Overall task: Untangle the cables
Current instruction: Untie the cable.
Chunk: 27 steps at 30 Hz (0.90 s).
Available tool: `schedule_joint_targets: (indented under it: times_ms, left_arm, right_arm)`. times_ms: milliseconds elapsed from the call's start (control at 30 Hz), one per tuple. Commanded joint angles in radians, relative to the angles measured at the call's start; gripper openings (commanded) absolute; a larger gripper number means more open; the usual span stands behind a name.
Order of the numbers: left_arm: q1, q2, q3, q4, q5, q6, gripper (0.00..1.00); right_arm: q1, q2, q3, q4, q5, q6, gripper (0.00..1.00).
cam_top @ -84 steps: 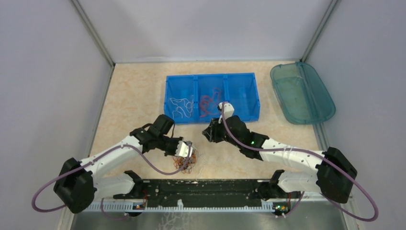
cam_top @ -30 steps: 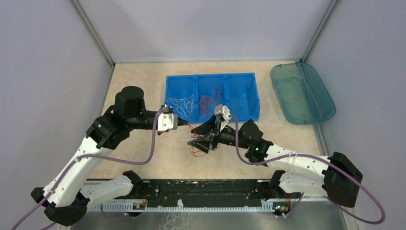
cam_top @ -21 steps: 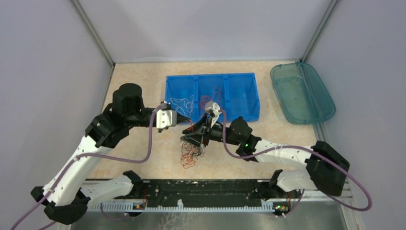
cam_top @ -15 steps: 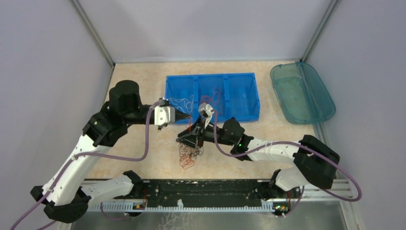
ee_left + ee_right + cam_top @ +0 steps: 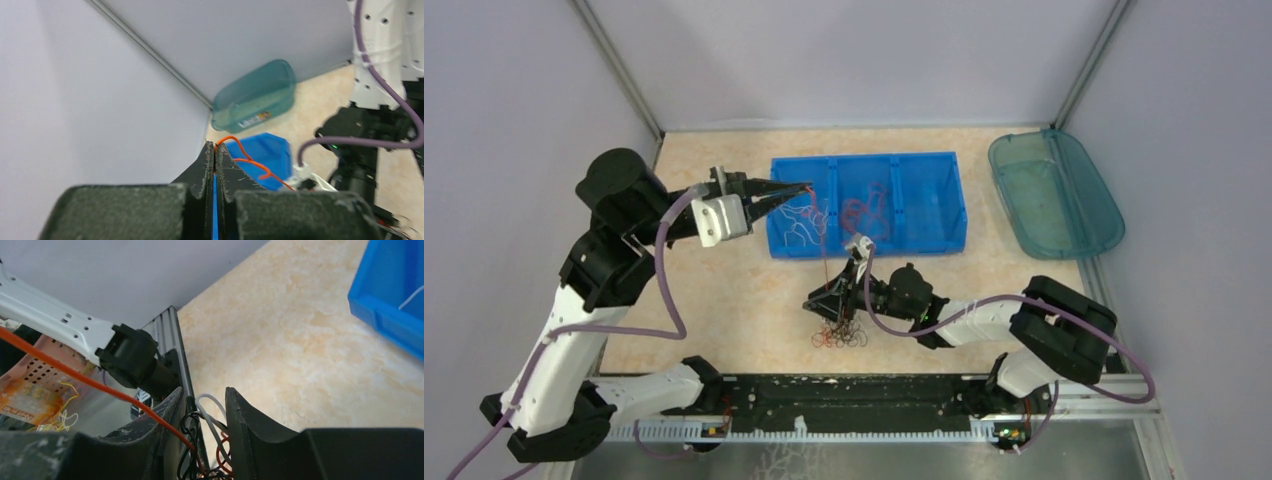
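Your left gripper (image 5: 802,187) is lifted above the left end of the blue bin (image 5: 959,200), jaws pressed together on one red-orange wire (image 5: 825,270). That wire drops from the tips to the tangle of cables (image 5: 839,333) hanging above the table (image 5: 724,290), just in front of the bin.

Your right gripper (image 5: 827,308) is at the top of that tangle. Its jaws stand partly apart with strands between them. You cannot tell whether they pinch the bundle or only straddle it.

The left wrist view gives you what the top view cannot. The left gripper (image 5: 215,150) shows no gap between its jaws, and the red-orange wire (image 5: 231,138) loops out right at the tips. The teal tray (image 5: 255,102) and the blue bin (image 5: 267,150) lie beyond.

The right wrist view shows white, black and red strands of the tangle of cables (image 5: 205,440) inside the right gripper (image 5: 204,391). The red-orange wire (image 5: 75,374) runs in straight from the upper left to the inner face of one finger.

Only the top view shows you the white wires (image 5: 799,225) in the bin's left compartment, the red wires (image 5: 864,210) in the middle one, and the teal tray (image 5: 1049,195) well apart at the right.
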Motion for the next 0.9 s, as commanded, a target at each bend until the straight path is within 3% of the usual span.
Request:
schedule_joint_targets:
  times_ms: [0,533,867]
  left_arm:
    - [-0.005,0.003,0.066,0.188,-0.074,0.001,0.0]
    - [-0.005,0.078,0.218,0.711,-0.228,0.186,0.0]
    - [-0.005,0.198,0.428,0.951,-0.325,0.257,0.0]
  right_arm:
    - [0.008,0.014,-0.037,0.125,0.053,0.02,0.37]
    - [0.017,0.054,-0.09,0.129,0.133,0.035,0.49]
    - [0.034,0.031,-0.087,0.052,0.193,-0.017,0.55]
